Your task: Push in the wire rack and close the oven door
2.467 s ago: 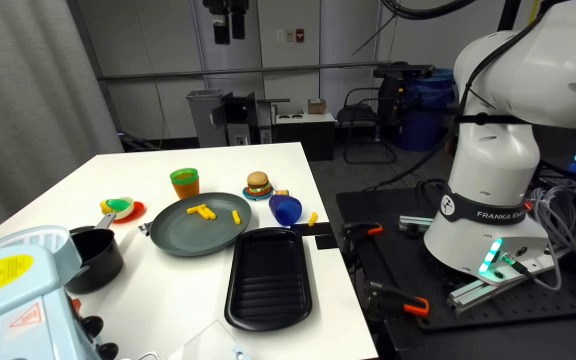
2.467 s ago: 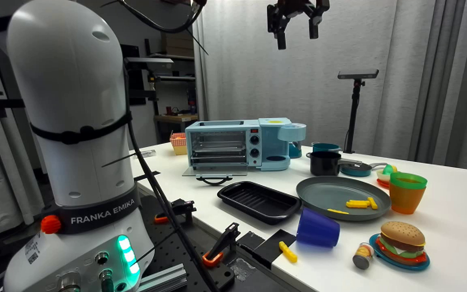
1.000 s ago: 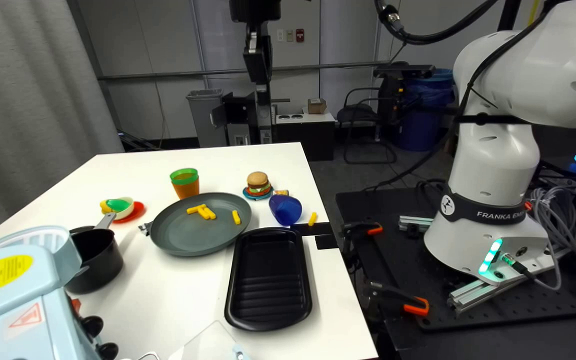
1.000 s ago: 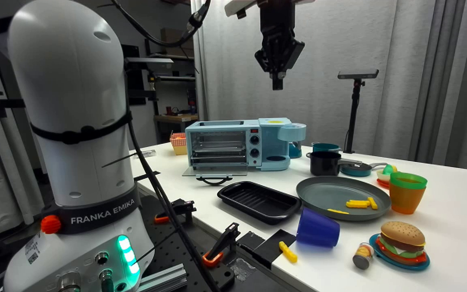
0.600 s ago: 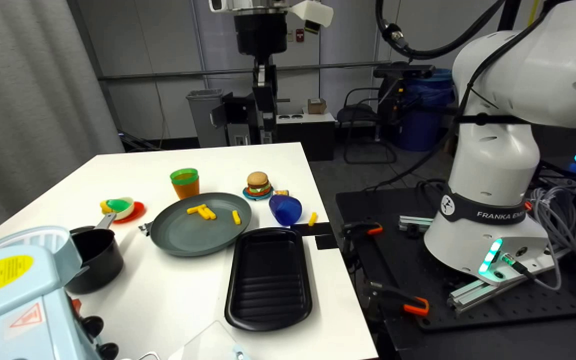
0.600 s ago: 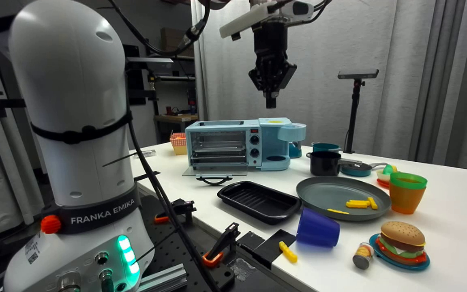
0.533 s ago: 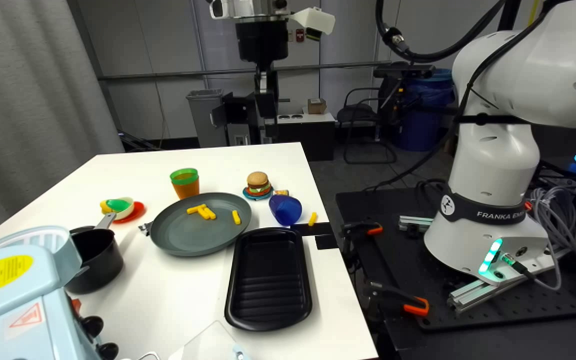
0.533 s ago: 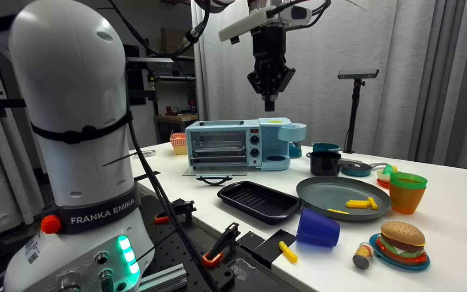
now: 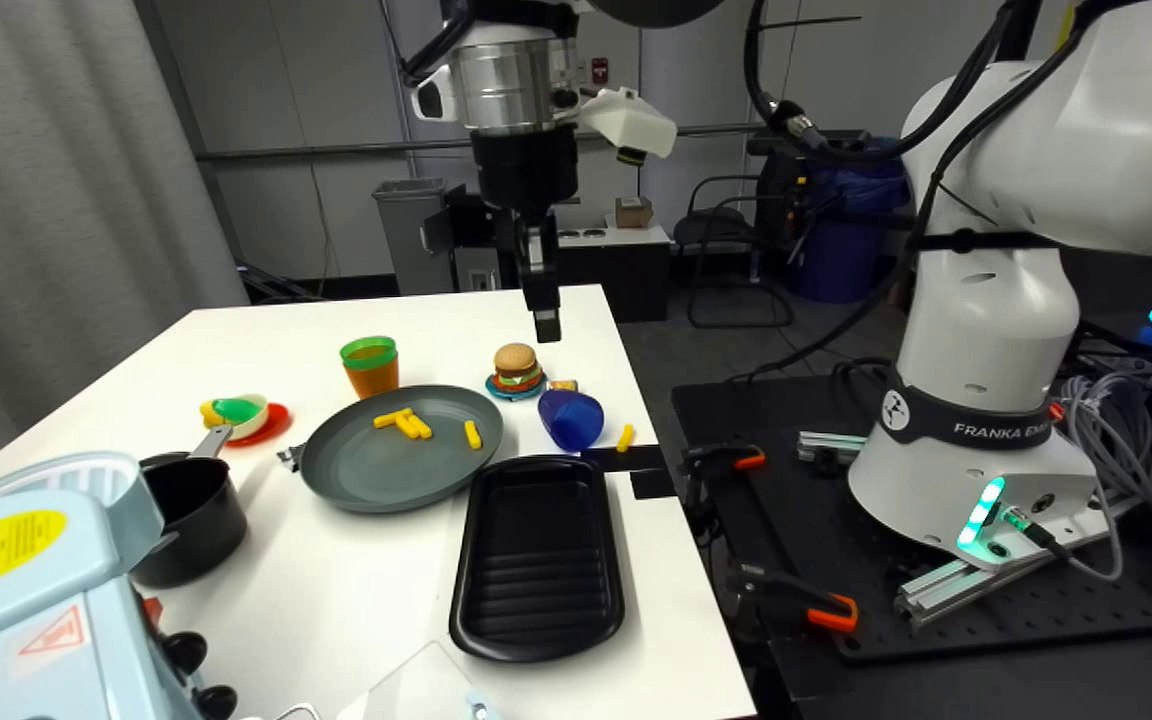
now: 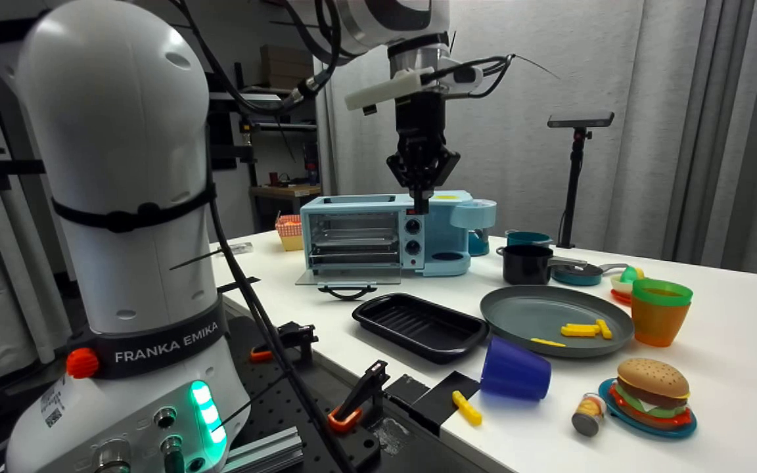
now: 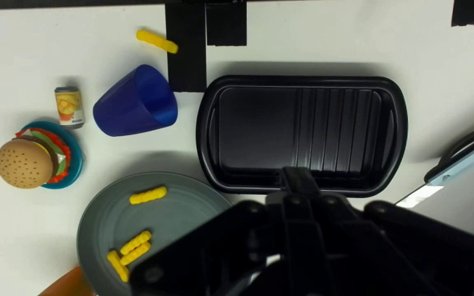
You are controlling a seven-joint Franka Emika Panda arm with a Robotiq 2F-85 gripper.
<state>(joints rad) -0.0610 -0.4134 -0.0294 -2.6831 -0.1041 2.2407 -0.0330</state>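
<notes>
The light blue oven (image 10: pixel 365 203) stands at the back of the table in an exterior view. Its glass oven door (image 10: pixel 349 277) is folded down flat, with the black handle (image 10: pixel 347 292) toward the table's front. The wire rack (image 10: pixel 354 252) shows low inside the oven; how far it sticks out I cannot tell. In an exterior view the door (image 9: pixel 426 690) is cut off at the bottom edge. My gripper (image 10: pixel 420 205) hangs pointing down, above the table and apart from everything. Its fingertips (image 11: pixel 298 176) are together with nothing between them, over the black tray's edge in the wrist view.
A black ridged tray (image 10: pixel 421 328) lies before the door, beside a grey pan (image 10: pixel 516 315) with yellow sticks. A tipped blue cup (image 10: pixel 515 369), toy burger (image 10: pixel 651 394), small can (image 10: pixel 589 414) and orange cup (image 10: pixel 660 322) stand near. A black pot (image 10: pixel 526 264) sits right of the oven.
My gripper has come down from high above the table. Its fingers stood apart at first and are now together. The oven, its door and the table items have not moved.
</notes>
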